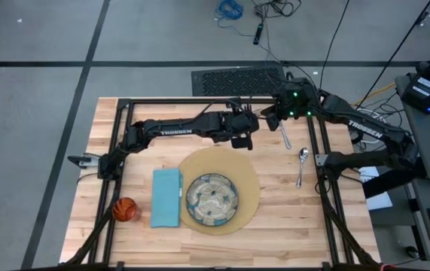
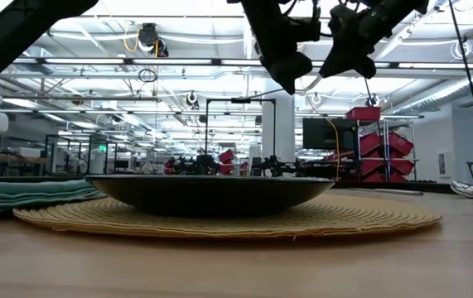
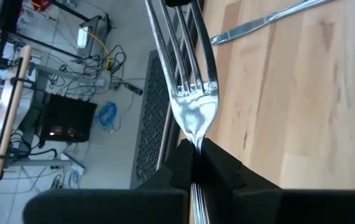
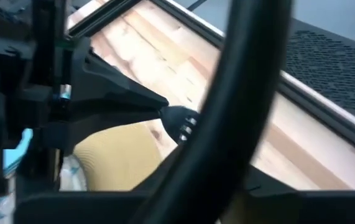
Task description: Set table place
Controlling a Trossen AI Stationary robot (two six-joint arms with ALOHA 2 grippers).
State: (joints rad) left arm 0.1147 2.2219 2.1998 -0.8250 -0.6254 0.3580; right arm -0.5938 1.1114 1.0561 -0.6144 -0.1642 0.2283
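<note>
The silver fork (image 3: pixel 193 93) hangs in the air over the table's far edge, with my left gripper (image 3: pixel 194 152) shut on it. Its tines point away from that gripper toward my right gripper (image 1: pixel 276 114), which hovers just beyond the tine tips; whether it touches them does not show. In the high view my left gripper (image 1: pixel 251 124) sits above the round tan mat's (image 1: pixel 251 179) far rim. The greenish plate (image 1: pixel 211 199) rests on the mat, the light-blue napkin (image 1: pixel 166 197) lies left of it, and the orange cup (image 1: pixel 125 209) stands farther left. My left gripper pinches the fork's neck (image 3: pixel 194 138), just behind the base of the tines, between its two fingers. The fingers come from the table's left, slanting down, and the fork runs along them. The fork is lifted clear of the table; its handle runs back between the fingers.
A knife (image 1: pixel 284 137) and a spoon (image 1: pixel 302 162) lie on the wood to the right of the mat, under and near my right arm. The black frame (image 1: pixel 199 99) runs along the table's far edge.
</note>
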